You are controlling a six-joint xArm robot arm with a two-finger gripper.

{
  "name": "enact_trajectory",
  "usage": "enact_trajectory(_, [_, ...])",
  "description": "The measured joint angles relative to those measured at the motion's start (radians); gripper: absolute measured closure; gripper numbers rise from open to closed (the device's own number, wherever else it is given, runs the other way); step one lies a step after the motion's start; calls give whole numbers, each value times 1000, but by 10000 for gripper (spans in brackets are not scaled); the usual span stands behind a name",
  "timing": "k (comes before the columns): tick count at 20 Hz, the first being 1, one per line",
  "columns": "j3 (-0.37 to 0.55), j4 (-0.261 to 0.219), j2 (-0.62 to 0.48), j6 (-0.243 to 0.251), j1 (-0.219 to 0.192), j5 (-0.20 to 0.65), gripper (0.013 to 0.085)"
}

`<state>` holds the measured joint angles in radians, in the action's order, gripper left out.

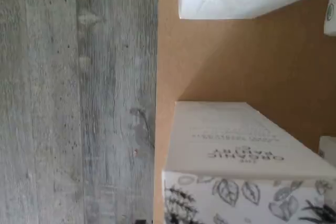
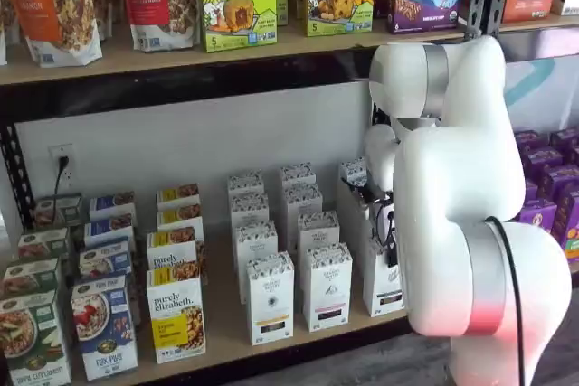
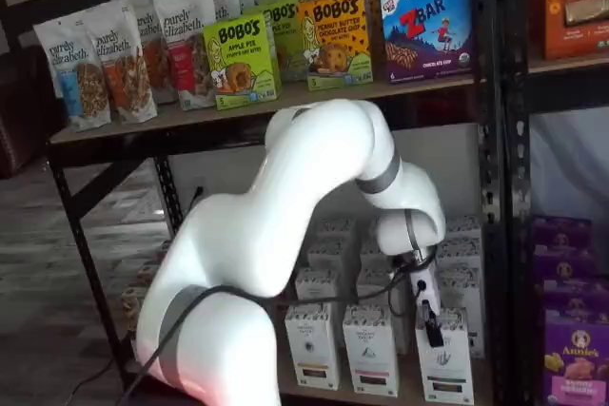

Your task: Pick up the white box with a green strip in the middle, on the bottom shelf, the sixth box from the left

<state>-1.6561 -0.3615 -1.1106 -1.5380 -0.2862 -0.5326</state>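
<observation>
Cartons fill the wrist view: a white leaf-printed carton (image 1: 247, 166) on tan board beside grey wood-grain flooring (image 1: 79, 98); whether it is the target I cannot tell.

In a shelf view, the tall narrow white box (image 2: 384, 277) stands at the front of the long pale wooden bottom shelf (image 2: 226, 327), at three o'clock of two alike cartons, partly behind the white arm (image 2: 452, 205).

In a shelf view, the black-fingered gripper (image 3: 430, 328) hangs at the box's (image 3: 445, 360) top; its grip state cannot be told.

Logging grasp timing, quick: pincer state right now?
Pincer: cannot tell. In a shelf view its black fingers show side-on at the top of the tall narrow white box on the pale wooden bottom shelf; no gap readable.
</observation>
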Motion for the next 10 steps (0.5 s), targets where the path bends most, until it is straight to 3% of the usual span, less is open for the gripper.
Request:
enact_trajectory(5, [28, -38, 7, 36, 0, 35, 130])
enact_trajectory(9, [47, -68, 9, 65, -1, 60, 250])
enact_trajectory(10, [52, -66, 9, 64, -1, 67, 250])
